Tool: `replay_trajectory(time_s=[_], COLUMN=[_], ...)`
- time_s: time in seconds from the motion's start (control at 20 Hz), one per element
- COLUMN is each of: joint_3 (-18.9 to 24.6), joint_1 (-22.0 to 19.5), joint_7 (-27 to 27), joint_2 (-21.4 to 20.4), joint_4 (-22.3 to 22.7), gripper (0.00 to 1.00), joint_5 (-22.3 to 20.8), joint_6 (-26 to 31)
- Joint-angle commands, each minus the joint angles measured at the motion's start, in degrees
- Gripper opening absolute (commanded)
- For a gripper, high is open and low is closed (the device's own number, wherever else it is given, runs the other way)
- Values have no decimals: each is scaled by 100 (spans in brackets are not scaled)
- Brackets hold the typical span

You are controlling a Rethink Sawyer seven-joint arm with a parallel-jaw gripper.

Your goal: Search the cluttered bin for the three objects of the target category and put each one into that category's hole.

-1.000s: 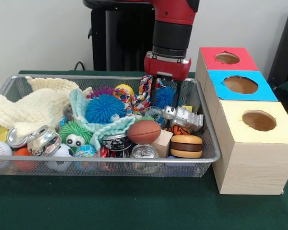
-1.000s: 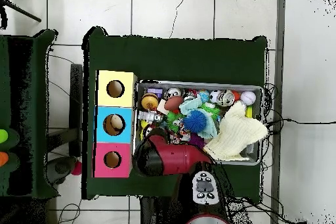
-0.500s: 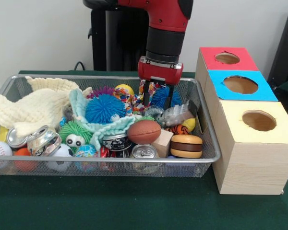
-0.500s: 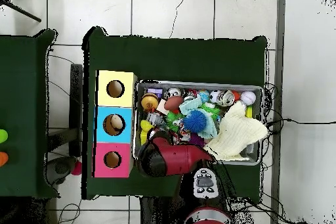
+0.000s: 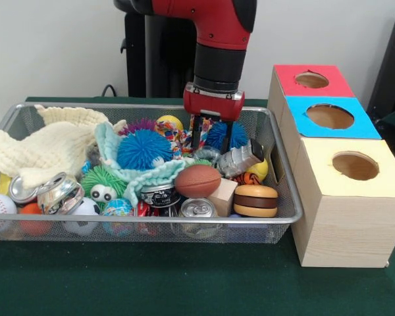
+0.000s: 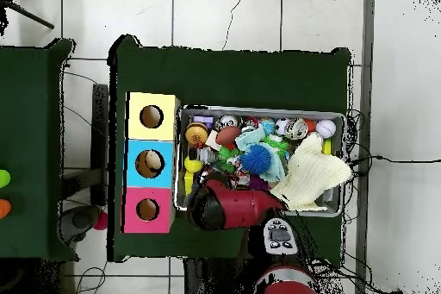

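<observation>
arm (image 5: 218, 39): red and black, drops vertically over the wire bin's (image 5: 286, 197) far side | gripper (image 5: 211, 137): fingers apart, pointing down, inside the bin

A bin (image 5: 276, 197) of fine silvery wire mesh is seen on a surface (image 5: 184, 283) covered in matt green cloth. The box (image 5: 345, 230) is of pale, grained wood with matt coloured tops. The cans (image 5: 199, 209) are shiny metal, the cream cloth (image 5: 43, 151) soft and knitted, the arm's red shell (image 5: 214, 13) glossy.

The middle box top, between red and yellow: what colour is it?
Blue, clearest in the front view.
</observation>
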Motion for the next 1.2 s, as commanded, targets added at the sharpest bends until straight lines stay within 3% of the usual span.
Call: replay_trajectory(time_s=[0.05,0.25,0.3,0.4,0.65,1.2], joint_3=[742,727,719,777,720,812], joint_1=[-450,-432,-423,-491,-418,-440], joint_7=[428,483,501,640,618,386], joint_2=[484,542,546,552,550,194], joint_4=[-204,-222,-227,-156,-185,-76], gripper=[100,100,0,0,0,0], joint_5=[38,-21,-44,-37,-66,-11], joint_6=[257,6,-93,-384,-501,207])
